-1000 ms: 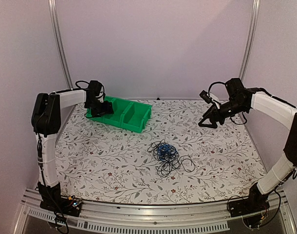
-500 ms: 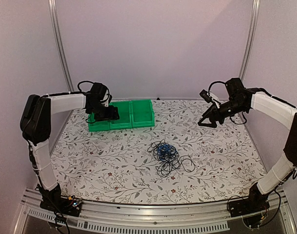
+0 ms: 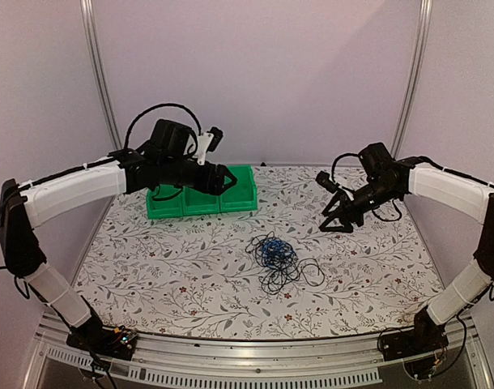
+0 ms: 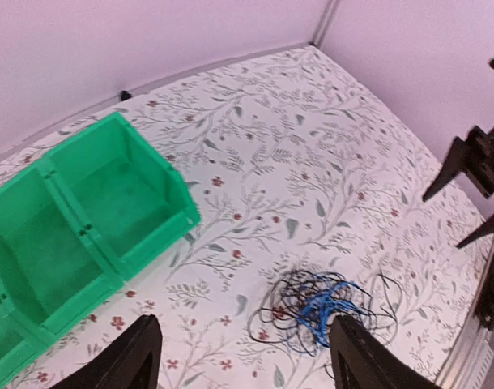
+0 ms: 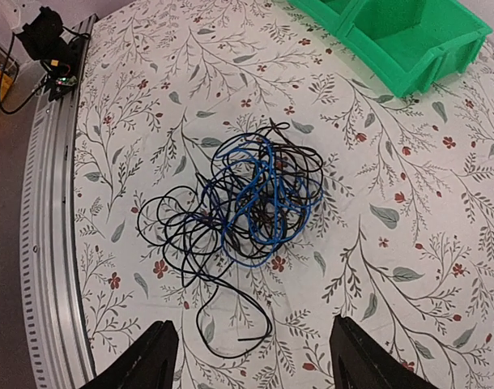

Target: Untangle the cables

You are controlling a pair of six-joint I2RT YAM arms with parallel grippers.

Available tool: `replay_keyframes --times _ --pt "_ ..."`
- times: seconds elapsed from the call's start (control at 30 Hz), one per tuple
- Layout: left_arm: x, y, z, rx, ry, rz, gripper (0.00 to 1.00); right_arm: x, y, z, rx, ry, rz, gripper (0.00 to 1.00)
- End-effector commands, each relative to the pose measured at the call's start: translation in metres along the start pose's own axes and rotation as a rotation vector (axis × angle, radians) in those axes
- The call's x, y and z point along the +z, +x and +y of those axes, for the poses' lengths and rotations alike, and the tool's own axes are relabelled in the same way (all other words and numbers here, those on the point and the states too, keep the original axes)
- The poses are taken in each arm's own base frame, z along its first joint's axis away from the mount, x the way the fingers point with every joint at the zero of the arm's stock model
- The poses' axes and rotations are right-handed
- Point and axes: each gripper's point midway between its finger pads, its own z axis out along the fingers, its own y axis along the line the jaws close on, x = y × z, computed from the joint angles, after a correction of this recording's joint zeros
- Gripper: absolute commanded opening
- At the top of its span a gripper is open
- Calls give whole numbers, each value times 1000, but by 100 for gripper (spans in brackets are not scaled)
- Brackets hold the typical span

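The cables (image 3: pixel 278 259) lie in one hand-sized tangle on the floral table, black loops around a blue cord. The tangle also shows in the left wrist view (image 4: pixel 324 312) and the right wrist view (image 5: pixel 247 198). My left gripper (image 3: pixel 227 179) is open and empty, in the air in front of the green bins, up and left of the tangle. My right gripper (image 3: pixel 334 217) is open and empty, above the table to the right of the tangle. Neither gripper touches the cables.
A row of green bins (image 3: pixel 200 194) stands at the back left, seen too in the left wrist view (image 4: pixel 77 219) and the right wrist view (image 5: pixel 393 32). Purple walls close the back and sides. A metal rail (image 3: pixel 255 356) runs along the near edge.
My left arm has swung up and to the right, off the bins, which now sit straight. My right gripper has moved a little left and down toward the tangle.
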Motion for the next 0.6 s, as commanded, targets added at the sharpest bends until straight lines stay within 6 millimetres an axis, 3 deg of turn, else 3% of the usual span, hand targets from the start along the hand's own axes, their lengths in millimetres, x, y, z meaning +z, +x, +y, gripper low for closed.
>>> replay_keyframes --times 0.0,0.13,0.23,0.4,0.57 --pt "19 59 -63 75 184 121 71 13 -8 17 -79 -45 -22 67" --pt "32 91 -92 80 259 197 64 32 -9 11 -44 -64 -16 61" --pt "43 102 -103 70 289 225 60 43 -17 5 -26 -79 -20 57" --pt "53 118 -109 10 331 269 62 68 -20 1 -19 -120 -4 46" --pt "55 132 -98 -52 292 286 64 97 -15 4 -26 -156 47 44"
